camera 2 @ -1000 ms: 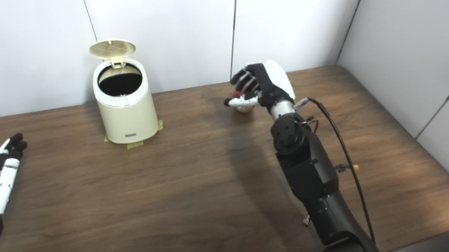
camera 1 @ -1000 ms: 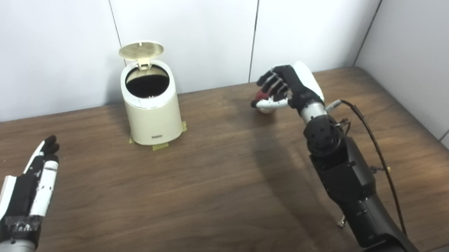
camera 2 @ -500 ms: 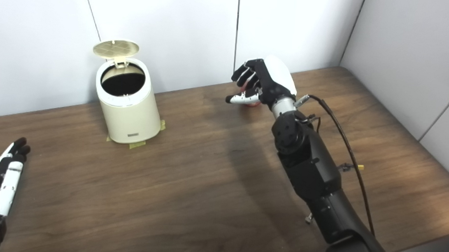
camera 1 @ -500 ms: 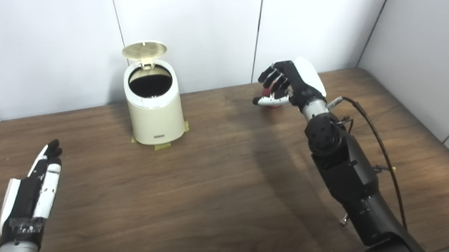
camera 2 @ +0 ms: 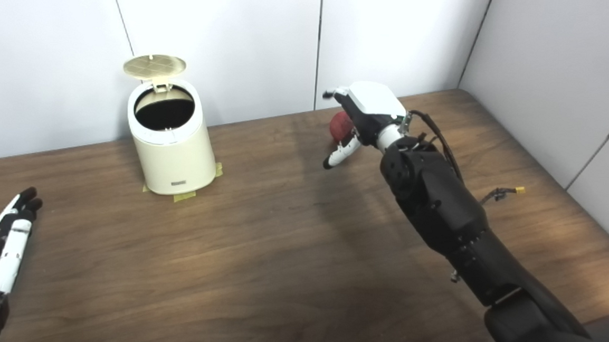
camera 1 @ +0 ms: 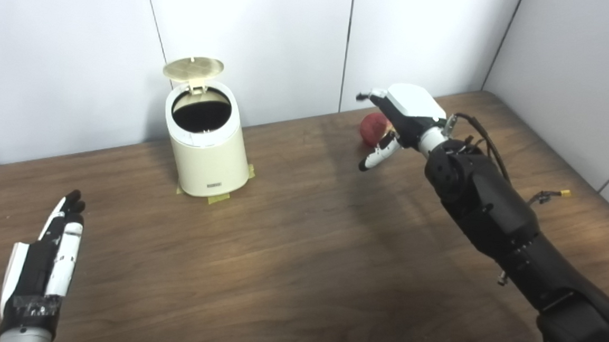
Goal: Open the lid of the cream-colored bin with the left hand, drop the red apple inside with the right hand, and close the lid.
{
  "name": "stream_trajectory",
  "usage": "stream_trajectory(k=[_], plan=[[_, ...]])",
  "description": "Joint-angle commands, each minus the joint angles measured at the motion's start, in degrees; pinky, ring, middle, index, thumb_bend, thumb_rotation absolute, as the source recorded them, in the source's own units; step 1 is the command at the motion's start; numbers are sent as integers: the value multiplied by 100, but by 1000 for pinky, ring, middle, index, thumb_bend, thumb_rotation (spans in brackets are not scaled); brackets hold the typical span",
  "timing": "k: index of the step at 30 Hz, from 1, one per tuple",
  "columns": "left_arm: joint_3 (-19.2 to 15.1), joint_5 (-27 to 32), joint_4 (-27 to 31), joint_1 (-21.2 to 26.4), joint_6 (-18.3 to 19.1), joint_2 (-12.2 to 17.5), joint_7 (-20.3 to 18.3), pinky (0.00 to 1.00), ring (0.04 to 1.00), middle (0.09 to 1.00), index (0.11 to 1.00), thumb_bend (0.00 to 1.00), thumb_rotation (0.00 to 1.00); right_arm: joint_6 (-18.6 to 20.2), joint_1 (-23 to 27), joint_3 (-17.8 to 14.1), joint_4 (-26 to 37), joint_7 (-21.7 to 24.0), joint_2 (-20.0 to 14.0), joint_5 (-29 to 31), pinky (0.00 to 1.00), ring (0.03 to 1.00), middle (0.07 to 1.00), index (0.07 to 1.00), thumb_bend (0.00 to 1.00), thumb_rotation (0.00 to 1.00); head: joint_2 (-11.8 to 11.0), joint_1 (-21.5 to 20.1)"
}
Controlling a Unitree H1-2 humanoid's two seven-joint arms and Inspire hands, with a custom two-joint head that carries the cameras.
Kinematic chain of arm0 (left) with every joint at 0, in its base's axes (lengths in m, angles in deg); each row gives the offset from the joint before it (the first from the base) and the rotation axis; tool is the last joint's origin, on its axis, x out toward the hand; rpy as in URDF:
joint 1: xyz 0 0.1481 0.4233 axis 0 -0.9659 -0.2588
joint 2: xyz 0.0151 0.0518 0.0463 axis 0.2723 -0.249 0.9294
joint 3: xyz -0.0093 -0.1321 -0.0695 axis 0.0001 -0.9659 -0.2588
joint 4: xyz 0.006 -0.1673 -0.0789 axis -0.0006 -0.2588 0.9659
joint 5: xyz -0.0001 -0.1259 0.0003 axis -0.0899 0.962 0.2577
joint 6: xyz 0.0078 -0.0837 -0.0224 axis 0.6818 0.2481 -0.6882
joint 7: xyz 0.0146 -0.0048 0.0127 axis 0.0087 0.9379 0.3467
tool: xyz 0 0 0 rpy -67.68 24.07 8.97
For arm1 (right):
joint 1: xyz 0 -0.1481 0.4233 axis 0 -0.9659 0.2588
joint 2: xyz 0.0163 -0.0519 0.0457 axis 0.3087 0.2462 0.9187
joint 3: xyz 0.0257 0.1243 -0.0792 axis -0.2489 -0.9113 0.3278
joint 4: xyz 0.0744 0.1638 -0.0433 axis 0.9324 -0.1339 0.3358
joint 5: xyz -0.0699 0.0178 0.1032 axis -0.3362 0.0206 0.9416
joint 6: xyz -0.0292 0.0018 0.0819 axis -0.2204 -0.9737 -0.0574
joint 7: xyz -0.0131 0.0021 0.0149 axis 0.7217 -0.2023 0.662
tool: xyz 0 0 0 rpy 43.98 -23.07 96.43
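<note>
A dark wooden table (camera 1: pixel 289 254) bears a cream-colored bin (camera 1: pixel 208 152) standing on yellow tape (camera 1: pixel 218 199).

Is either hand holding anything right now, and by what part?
The right hand is opening at the near side of the round red apple, thumb spread; it is not holding it. The left hand is open, holding nothing.

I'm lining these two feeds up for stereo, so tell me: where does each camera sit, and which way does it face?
Left eye view: on the head, looking down and forward at the table; shows the left hand and the right hand.
Right eye view: beside it, a little rightward, facing the same way; both arms show again.
Shared: the bin with its lid up, and the apple.
</note>
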Motion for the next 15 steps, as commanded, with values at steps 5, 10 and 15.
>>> stream_trajectory(k=[5,10,15], plan=[[21,-50,95,128,-92,104,94,1000,991,961,979,296,983,54,470,-146,-55,-104,3,-114,769,959,999,970,1000,227,12,-22],[16,-39,81,144,-81,103,92,1000,990,961,977,297,994,32,556,-177,-214,-172,14,-126,812,956,966,895,1000,184,12,-22],[-3,68,50,156,-102,78,93,1000,995,969,982,299,973,-60,688,-174,-525,-206,-16,-113,796,922,933,851,1000,164,19,-55]])
